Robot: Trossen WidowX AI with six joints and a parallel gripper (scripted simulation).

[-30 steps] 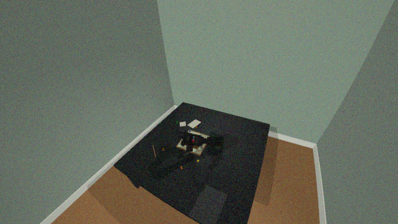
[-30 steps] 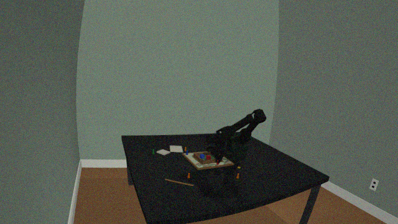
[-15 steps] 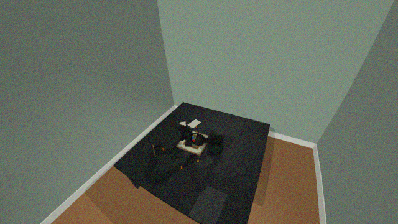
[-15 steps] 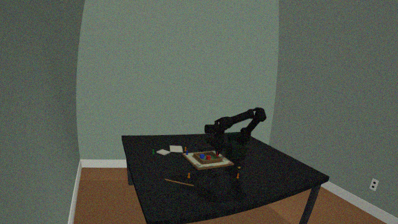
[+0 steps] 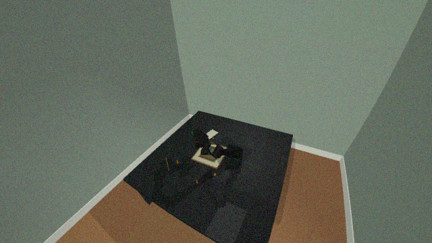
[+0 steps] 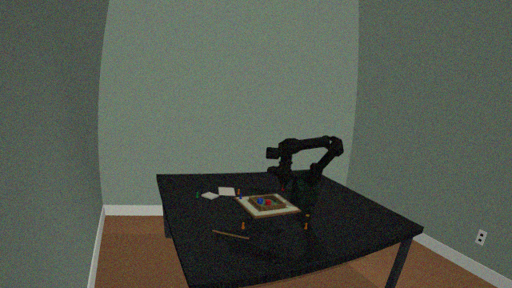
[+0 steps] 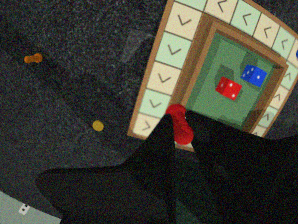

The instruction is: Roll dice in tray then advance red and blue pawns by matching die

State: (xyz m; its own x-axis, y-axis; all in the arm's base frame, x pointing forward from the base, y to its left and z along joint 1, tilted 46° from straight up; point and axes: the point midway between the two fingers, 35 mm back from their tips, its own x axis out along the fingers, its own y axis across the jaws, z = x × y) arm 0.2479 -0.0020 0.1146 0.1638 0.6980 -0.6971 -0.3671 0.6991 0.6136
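My gripper [image 6: 282, 186] [image 7: 177, 117] is shut on the red pawn [image 6: 282, 190] [image 7: 183, 134] and holds it raised above the table, near the board's corner in the wrist view. The board [image 5: 202, 161] [image 6: 250, 209] [image 7: 164, 78] has a ring of arrow squares around the brown-walled tray [image 7: 204, 47]. The red die [image 6: 268, 202] [image 7: 229, 89] and the blue die [image 6: 260, 201] [image 7: 254, 75] lie on the tray's green floor. The red die shows a face with two pips; the blue die's top number is hard to read. The blue pawn [image 6: 240, 196] stands at the board's far left corner.
Orange pawns [image 6: 238, 192] [image 6: 242, 226] [image 6: 306, 226] stand around the board. A yellow disc [image 5: 214, 174] [image 6: 307, 215] [image 7: 98, 126] lies near one corner. A green pawn [image 6: 197, 195], two white cards [image 6: 226, 191] [image 6: 210, 195] and a thin stick [image 5: 167, 164] [image 6: 230, 234] lie farther out.
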